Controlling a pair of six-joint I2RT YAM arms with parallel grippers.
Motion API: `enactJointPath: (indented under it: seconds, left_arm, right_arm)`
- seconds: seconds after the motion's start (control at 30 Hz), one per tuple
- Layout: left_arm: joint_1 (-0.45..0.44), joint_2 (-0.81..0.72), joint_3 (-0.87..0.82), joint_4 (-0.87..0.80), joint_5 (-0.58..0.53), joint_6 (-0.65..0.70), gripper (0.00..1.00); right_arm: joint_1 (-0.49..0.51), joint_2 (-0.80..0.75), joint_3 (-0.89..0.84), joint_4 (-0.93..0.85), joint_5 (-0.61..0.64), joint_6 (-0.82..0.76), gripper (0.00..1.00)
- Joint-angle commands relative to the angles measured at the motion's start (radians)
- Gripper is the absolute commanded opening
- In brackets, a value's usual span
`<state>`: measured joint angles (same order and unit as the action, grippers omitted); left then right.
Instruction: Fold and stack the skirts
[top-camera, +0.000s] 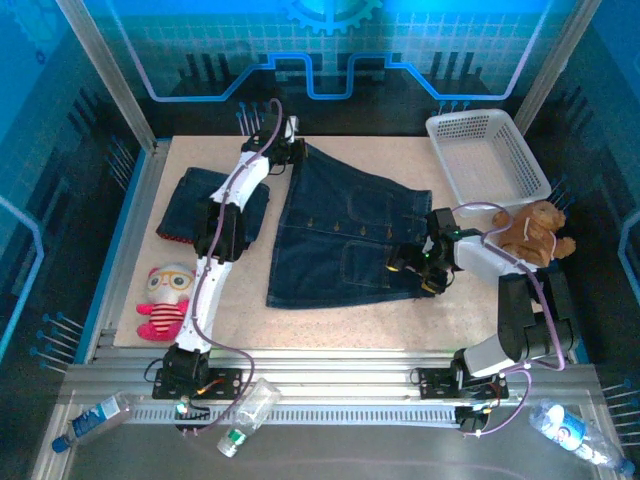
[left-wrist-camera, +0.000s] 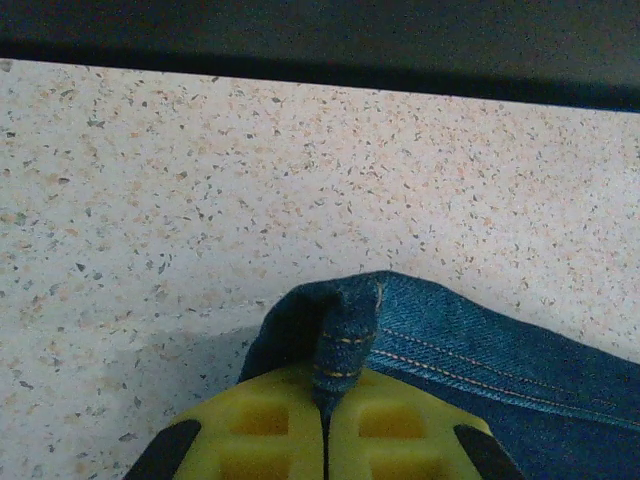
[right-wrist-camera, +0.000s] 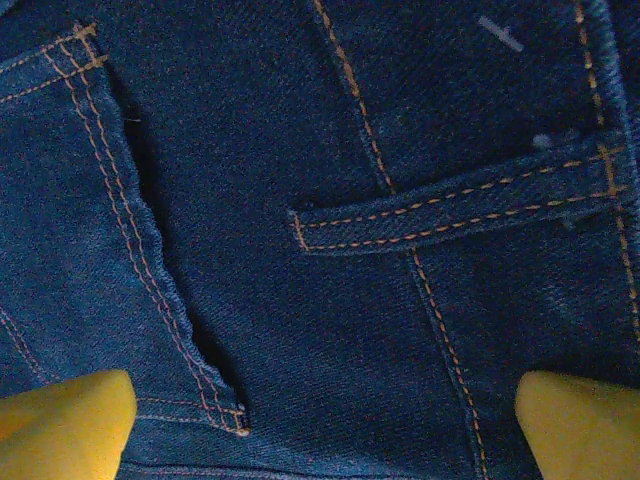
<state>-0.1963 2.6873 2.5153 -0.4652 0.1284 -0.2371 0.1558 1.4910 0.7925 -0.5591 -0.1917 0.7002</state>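
From above, the denim skirt (top-camera: 345, 235) lies spread flat in the middle of the table (top-camera: 330, 320). The left gripper (top-camera: 293, 150) is at its far corner and the right gripper (top-camera: 410, 262) over its right edge. The folded skirts (top-camera: 215, 205) sit in a pile just to the left.

On the left wrist camera, the yellow jaws are pinched shut on a bunched bit of the dark blue hem, which stands up off the speckled table.

On the right wrist camera, the jaws gape wide over the cloth and hold nothing. Below them are a pocket (right-wrist-camera: 90, 200) and a belt loop (right-wrist-camera: 450, 205), both stitched in orange.

I'd say the right side should bite an edge before anything lifts. Then both should carry over together, so the fold lands square.
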Motion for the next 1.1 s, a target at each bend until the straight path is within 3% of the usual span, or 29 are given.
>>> enactJointPath:
  seconds: [0.0, 0.03, 0.07, 0.2, 0.27, 0.4, 0.5, 0.67, 0.83, 1.07]
  left_arm:
    - [0.023, 0.023, 0.027, 0.026, -0.004, -0.008, 0.10]
    - [0.023, 0.028, 0.036, 0.016, -0.009, -0.008, 0.12]
    - [0.024, 0.028, 0.045, 0.000, -0.013, -0.009, 0.21]
    - [0.031, -0.044, 0.040, -0.079, -0.054, 0.005, 0.79]
    - [0.034, -0.113, 0.010, -0.117, -0.068, 0.004, 0.97]
    - [0.034, -0.302, -0.161, -0.134, -0.069, -0.086, 0.99]
    - [0.031, -0.396, -0.312, -0.091, 0.061, -0.219, 0.99]
    - [0.007, -0.429, -0.422, -0.077, 0.219, -0.414, 0.99]
    - [-0.042, -0.471, -0.572, 0.031, 0.335, -0.528, 0.99]
    - [-0.068, -0.528, -0.823, 0.177, 0.375, -0.625, 0.99]
  right_arm:
    - [-0.018, 0.020, -0.025, -0.059, 0.018, 0.014, 1.00]
    - [-0.019, 0.014, -0.023, -0.055, 0.006, 0.011, 1.00]
    - [-0.018, 0.001, -0.016, -0.050, -0.013, 0.008, 1.00]
    - [-0.019, -0.090, 0.056, -0.079, -0.063, -0.019, 1.00]
    - [-0.020, -0.128, 0.115, -0.091, -0.078, -0.030, 1.00]
    - [-0.025, -0.117, 0.236, -0.074, -0.078, -0.045, 1.00]
    - [-0.031, -0.028, 0.318, -0.010, -0.053, -0.038, 1.00]
    - [-0.035, 0.182, 0.498, 0.077, 0.010, -0.019, 1.00]
    - [-0.032, 0.439, 0.742, 0.098, -0.028, -0.018, 1.00]
    - [-0.032, 0.690, 0.983, 0.069, -0.055, 0.034, 1.00]
